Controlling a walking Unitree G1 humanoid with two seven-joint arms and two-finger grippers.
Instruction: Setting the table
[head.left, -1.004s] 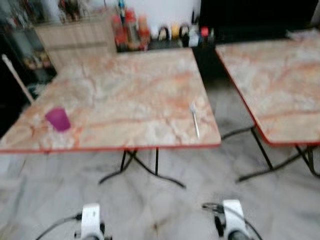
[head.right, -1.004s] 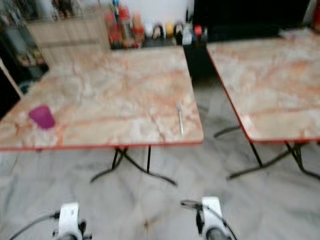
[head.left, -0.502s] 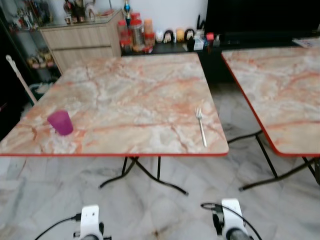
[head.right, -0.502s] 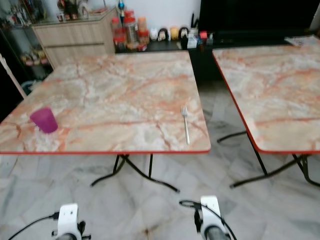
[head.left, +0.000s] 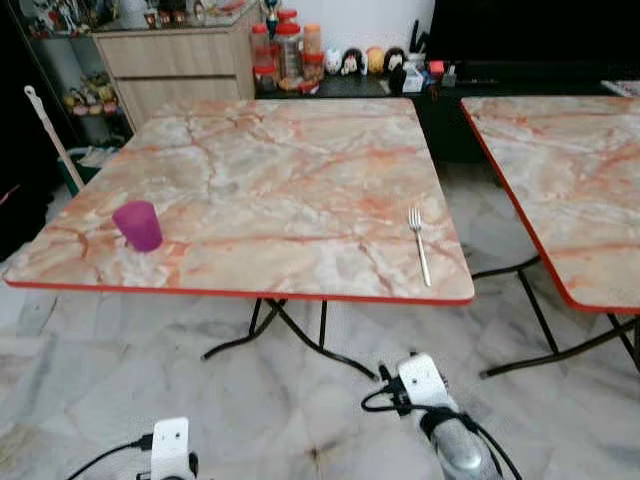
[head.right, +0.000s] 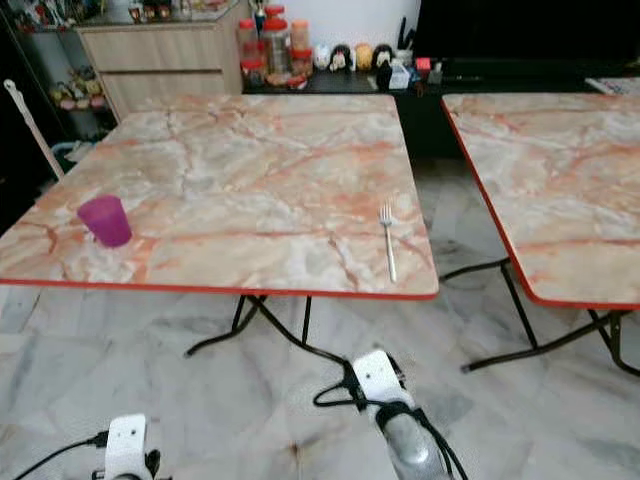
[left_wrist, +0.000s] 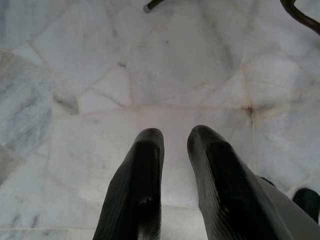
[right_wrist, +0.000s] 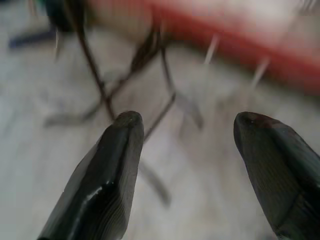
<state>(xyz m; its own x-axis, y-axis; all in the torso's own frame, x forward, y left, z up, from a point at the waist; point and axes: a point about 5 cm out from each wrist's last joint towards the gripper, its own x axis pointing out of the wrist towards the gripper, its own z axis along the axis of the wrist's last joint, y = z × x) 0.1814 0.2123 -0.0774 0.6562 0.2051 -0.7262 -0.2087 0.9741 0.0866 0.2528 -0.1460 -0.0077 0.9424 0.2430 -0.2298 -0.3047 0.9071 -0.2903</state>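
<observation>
A silver fork (head.left: 420, 245) lies near the right front corner of the marble-patterned table (head.left: 290, 170) with a red edge. A purple cup (head.left: 138, 224) stands upright near the table's left front edge. My right arm (head.left: 430, 395) is raised over the floor in front of the table, below the fork; in the right wrist view my right gripper (right_wrist: 185, 122) is open and empty, pointing at the table's legs and red edge. My left arm (head.left: 168, 445) hangs low, and my left gripper (left_wrist: 175, 134) is shut over the marble floor.
A second, similar table (head.left: 560, 170) stands to the right, with a floor gap between the two. Black folding legs (head.left: 290, 335) spread under the near table. Behind stand a wooden cabinet (head.left: 180, 65), jars (head.left: 285, 50) and a dark unit. A white pole (head.left: 50, 135) leans at the left.
The view has sharpened and shifted. My right arm has risen and swung forward towards the table's front edge. The left arm sits slightly lower in the picture.
</observation>
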